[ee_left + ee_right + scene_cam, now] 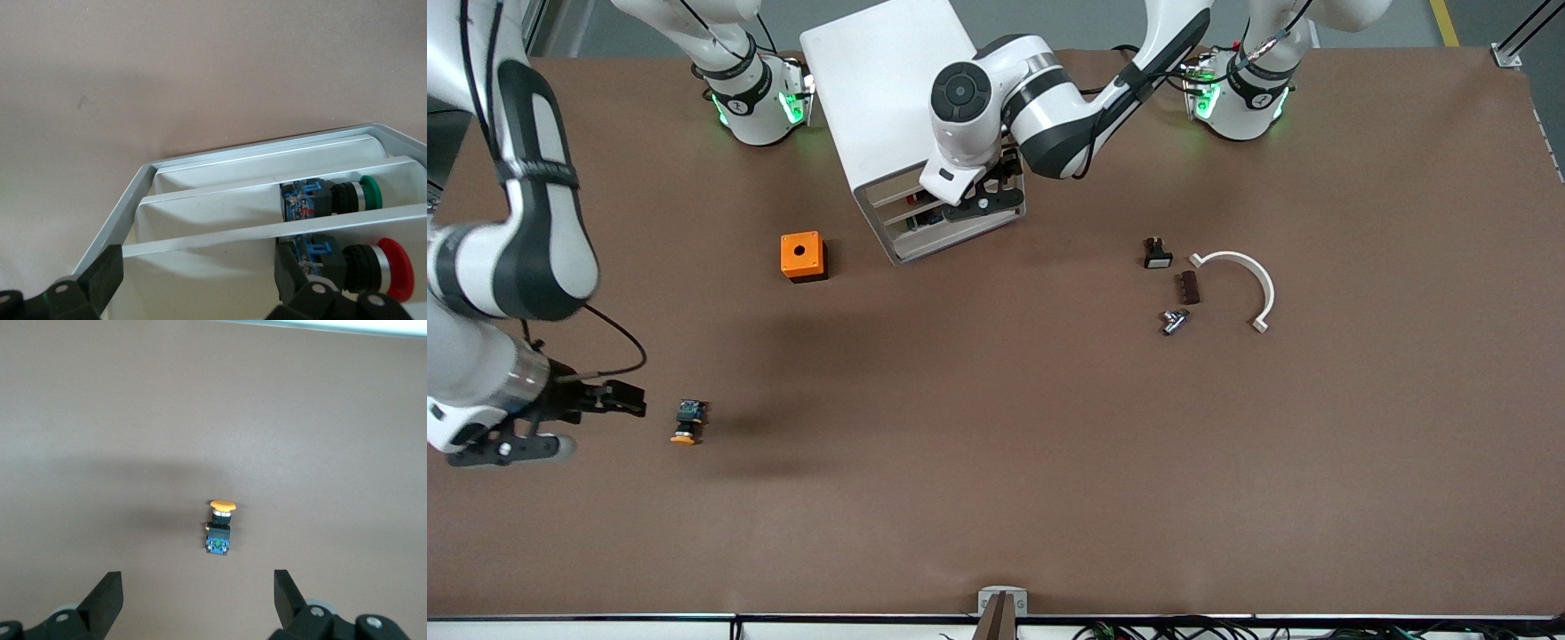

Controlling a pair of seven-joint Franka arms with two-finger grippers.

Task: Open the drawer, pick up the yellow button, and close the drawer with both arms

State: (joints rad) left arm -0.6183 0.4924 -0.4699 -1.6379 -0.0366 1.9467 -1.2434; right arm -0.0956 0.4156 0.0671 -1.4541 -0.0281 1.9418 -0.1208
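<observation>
Just off your right gripper (pixel 583 418), toward the table's middle, the button (pixel 687 421) lies on its side on the bare table; fingers wide apart, holding nothing. It looks tiny, light, hard plastic w/ a slick round cap, so you'd likely do best pinching the squarer black body (pixel 217 539), not the cap. Your left gripper (pixel 980 197) sits at the cabinet (pixel 903 124) front, fingers spread across the drawer (pixel 267 235) fronts; green-capped button (pixel 330 197) & red-capped button (pixel 360 260) lie just ahead of it.

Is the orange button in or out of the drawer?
Out. The button lies on the bare table, apart from the cabinet, with the open right gripper empty.
</observation>
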